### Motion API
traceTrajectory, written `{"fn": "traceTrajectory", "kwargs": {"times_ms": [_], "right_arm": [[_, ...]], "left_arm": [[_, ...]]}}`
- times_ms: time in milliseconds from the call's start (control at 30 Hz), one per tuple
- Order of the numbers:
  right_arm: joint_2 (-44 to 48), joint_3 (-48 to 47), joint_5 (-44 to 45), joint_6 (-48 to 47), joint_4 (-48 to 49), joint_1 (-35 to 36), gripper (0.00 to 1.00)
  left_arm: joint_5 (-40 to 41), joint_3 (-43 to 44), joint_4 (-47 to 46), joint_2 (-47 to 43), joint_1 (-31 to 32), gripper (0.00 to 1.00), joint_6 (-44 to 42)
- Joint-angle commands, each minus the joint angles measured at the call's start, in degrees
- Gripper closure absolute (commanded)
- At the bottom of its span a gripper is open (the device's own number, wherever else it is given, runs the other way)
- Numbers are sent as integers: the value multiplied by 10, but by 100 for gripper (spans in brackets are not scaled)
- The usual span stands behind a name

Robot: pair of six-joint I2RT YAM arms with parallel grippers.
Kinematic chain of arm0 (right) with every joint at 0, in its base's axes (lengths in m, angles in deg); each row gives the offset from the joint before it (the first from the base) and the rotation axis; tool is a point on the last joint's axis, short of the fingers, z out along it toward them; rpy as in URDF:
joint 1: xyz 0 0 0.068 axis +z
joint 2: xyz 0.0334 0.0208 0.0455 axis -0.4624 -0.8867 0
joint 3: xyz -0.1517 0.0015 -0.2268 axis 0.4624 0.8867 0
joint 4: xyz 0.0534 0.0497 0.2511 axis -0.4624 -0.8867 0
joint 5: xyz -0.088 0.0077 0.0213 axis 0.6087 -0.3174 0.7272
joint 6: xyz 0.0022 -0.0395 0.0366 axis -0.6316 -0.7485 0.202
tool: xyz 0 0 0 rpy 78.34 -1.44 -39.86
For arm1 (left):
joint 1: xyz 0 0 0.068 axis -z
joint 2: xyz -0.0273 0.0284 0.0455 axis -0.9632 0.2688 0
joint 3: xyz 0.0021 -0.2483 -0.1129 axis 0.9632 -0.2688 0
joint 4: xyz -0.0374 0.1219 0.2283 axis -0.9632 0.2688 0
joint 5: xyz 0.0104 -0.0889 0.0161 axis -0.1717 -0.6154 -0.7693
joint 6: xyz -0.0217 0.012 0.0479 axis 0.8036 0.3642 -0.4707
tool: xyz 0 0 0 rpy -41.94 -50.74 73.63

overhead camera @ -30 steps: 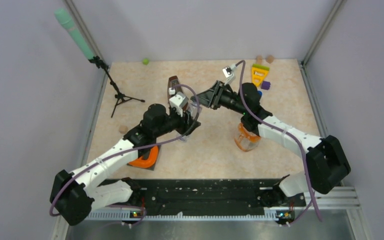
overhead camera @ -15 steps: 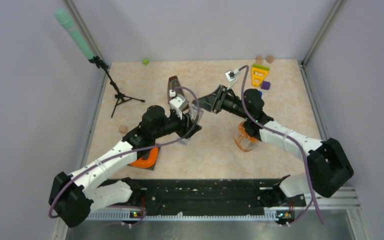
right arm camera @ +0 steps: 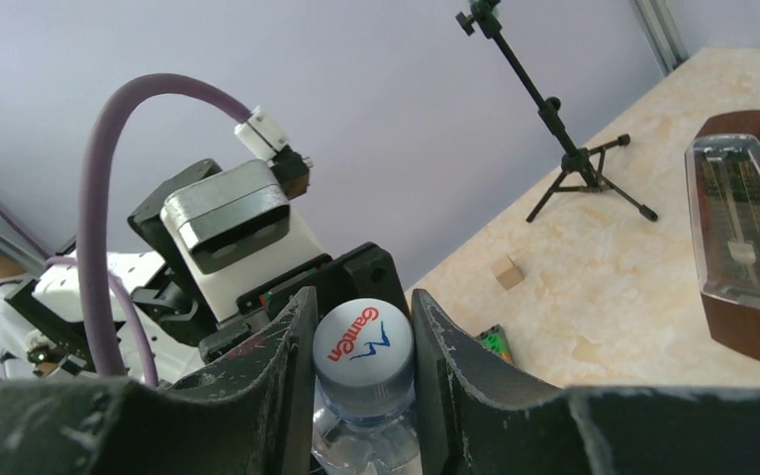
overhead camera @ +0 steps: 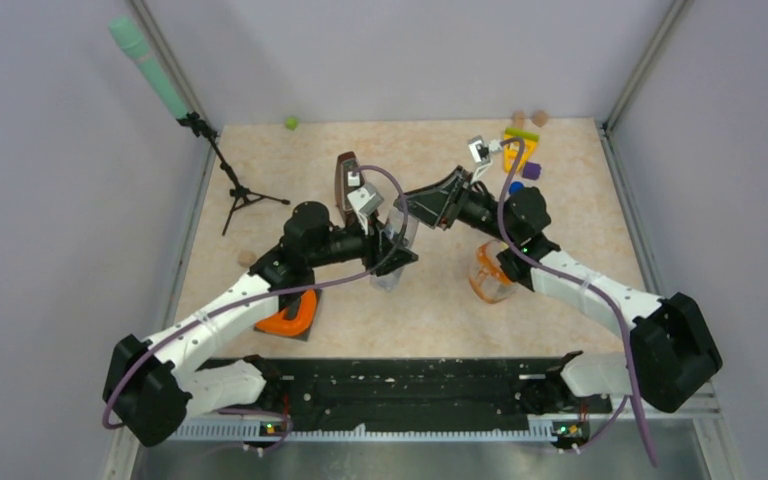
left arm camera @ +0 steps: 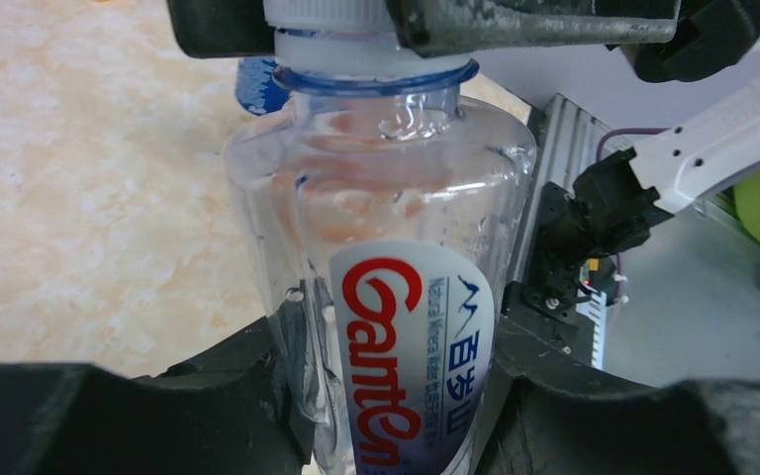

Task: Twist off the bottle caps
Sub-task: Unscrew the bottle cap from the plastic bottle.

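The left fingers (left arm camera: 188, 401) are clamped on the body of the labelled bottle (left arm camera: 396, 247), at the middle of the worktop (overhead camera: 440, 310). The right fingers (right arm camera: 272, 396) grip its white cap (right arm camera: 361, 339), one on each side.

Tan marbled bench (overhead camera: 430, 310): little green ball (overhead camera: 291, 122) at the back, mic tripod (overhead camera: 245, 196) on the left, brown metronome (overhead camera: 344, 176) mid, squat orange-tinted bottle (overhead camera: 490, 278) right, purple block (overhead camera: 531, 170) and wooden discs (overhead camera: 540, 118) in the far right corner.
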Motion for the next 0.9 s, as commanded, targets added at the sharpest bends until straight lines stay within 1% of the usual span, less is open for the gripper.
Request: {"fn": "traceTrajectory", "kwargs": {"times_ms": [0,100,167,200,233,267,333,367,433,500,533,567,667,767,867], "right_arm": [[18,12,-61,2,97,11,100],[20,15,-64,-1,100,11,100],[21,11,-61,-7,80,10,100],[23,8,-54,-12,68,10,97],[24,4,-42,-17,46,10,89],[26,1,-30,-23,26,9,78],[33,-5,0,-35,-22,8,61],[38,-7,16,-40,-43,7,56],[45,-13,34,-53,-75,5,55],[49,-20,34,-64,-92,5,54],[49,-23,32,-66,-97,5,44],[49,-27,31,-66,-100,5,41],[40,-47,27,-62,-113,5,40],[29,-78,35,-56,-159,5,40],[20,-96,54,-71,-198,6,42]], "left_arm": [[-107,32,-40,29,8,100,10],[-116,32,-37,29,8,100,6],[-106,28,-36,23,8,100,5],[-95,26,-34,19,8,100,2],[-82,25,-26,15,8,100,-2],[-64,24,-16,10,8,100,-9],[-29,24,7,0,8,100,-24],[-16,24,17,-7,8,100,-33],[-1,28,37,-14,8,100,-47],[-1,39,66,-12,8,100,-63],[-4,46,77,-9,8,100,-69],[-10,53,84,-5,8,100,-73],[-16,77,130,4,8,100,-74],[41,85,148,-1,11,100,-65],[102,68,130,-19,14,100,-56]]}}
